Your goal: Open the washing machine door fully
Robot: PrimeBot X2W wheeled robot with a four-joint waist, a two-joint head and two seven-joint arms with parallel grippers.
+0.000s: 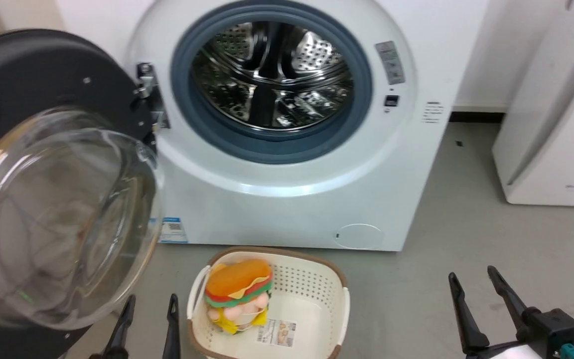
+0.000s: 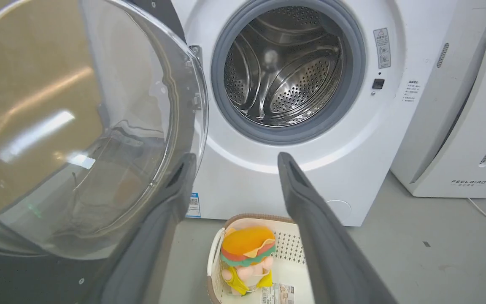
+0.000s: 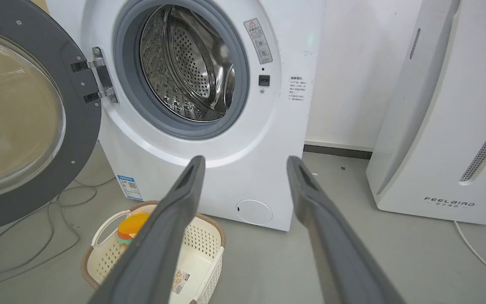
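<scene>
The washing machine door [image 1: 43,164] hangs wide open, left-hinged.

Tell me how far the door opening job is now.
Done: the washing machine door is swung wide left, the drum exposed. In hand: nothing; the left gripper, open, sits near the door's edge, the right gripper open, apart. Left: perhaps a last push, if the hinge allows more.

Bright, even light; glare on washing machine door [image 2: 36,131]; edges perhaps warped.
</scene>
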